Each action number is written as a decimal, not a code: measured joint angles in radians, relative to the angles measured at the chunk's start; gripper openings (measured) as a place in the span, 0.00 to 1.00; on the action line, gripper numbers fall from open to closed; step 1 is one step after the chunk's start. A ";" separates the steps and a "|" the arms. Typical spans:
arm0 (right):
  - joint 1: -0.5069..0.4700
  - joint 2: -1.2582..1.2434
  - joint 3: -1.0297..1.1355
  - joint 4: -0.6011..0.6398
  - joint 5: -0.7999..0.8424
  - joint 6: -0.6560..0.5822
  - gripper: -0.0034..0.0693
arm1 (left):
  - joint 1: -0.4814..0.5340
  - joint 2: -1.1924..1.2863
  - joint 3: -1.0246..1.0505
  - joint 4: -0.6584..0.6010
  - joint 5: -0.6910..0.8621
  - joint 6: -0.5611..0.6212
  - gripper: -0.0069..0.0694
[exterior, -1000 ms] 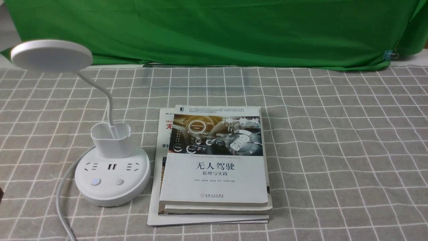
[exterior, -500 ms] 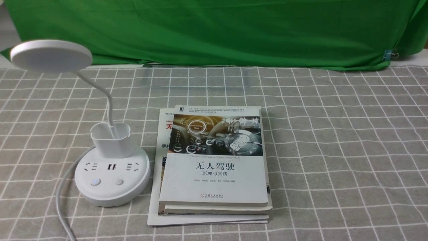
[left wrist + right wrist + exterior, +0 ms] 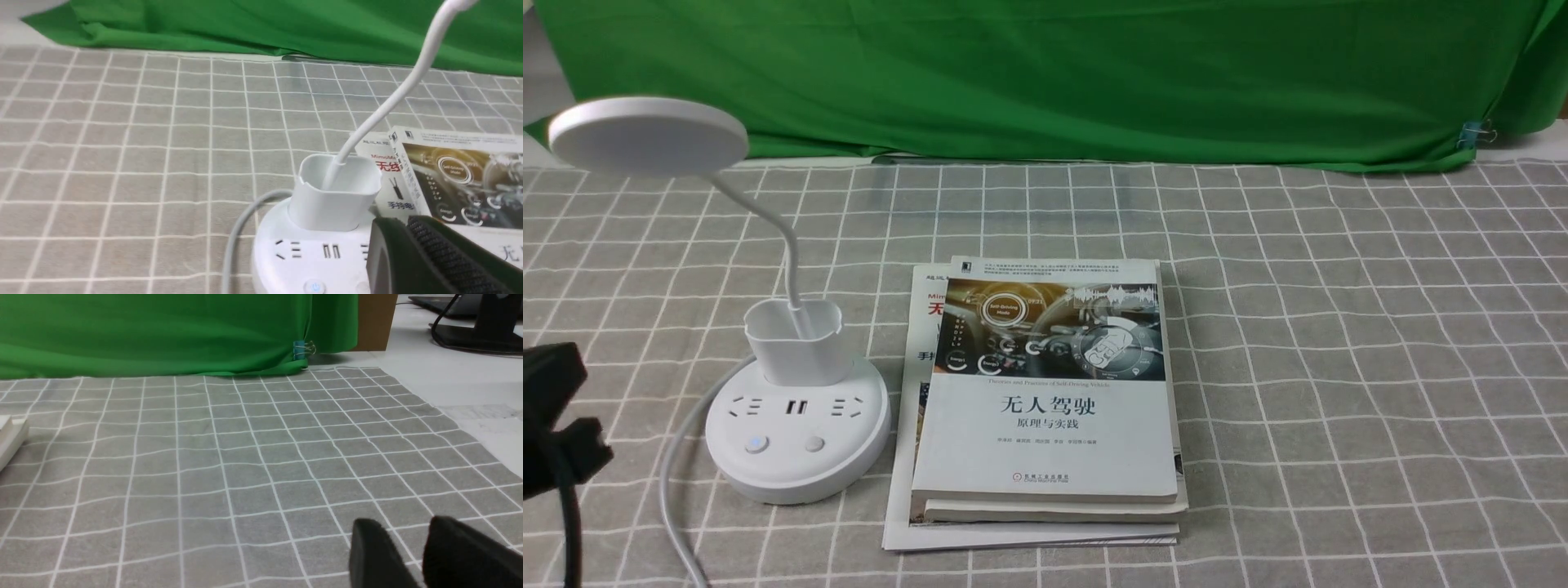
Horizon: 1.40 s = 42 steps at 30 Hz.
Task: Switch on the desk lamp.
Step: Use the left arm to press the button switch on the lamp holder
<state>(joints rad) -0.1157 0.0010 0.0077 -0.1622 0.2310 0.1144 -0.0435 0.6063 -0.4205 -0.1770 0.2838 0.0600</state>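
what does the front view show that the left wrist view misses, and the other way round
Only the front view shows the desk lamp's disc head, its second, unlit button, the whole book stack and the blue clip on the green cloth.

Only the left wrist view shows the ribbed pad of the left pincer, close by the lamp's base.

Both show the cup, neck, sockets, blue-lit button, cord and checked cloth.
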 joint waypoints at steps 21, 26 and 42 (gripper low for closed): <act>0.000 0.000 0.000 0.000 0.000 0.000 0.38 | -0.112 0.618 -0.219 -0.165 0.235 0.251 0.12; 0.000 0.000 0.000 0.000 0.000 0.000 0.38 | -0.236 0.703 -0.233 0.067 0.159 0.021 0.12; 0.000 0.000 0.000 0.000 0.000 0.000 0.38 | -0.257 0.847 -0.240 0.239 0.004 -0.139 0.12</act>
<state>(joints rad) -0.1157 0.0010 0.0077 -0.1622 0.2310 0.1144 -0.3001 1.4529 -0.6601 0.0617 0.2876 -0.0789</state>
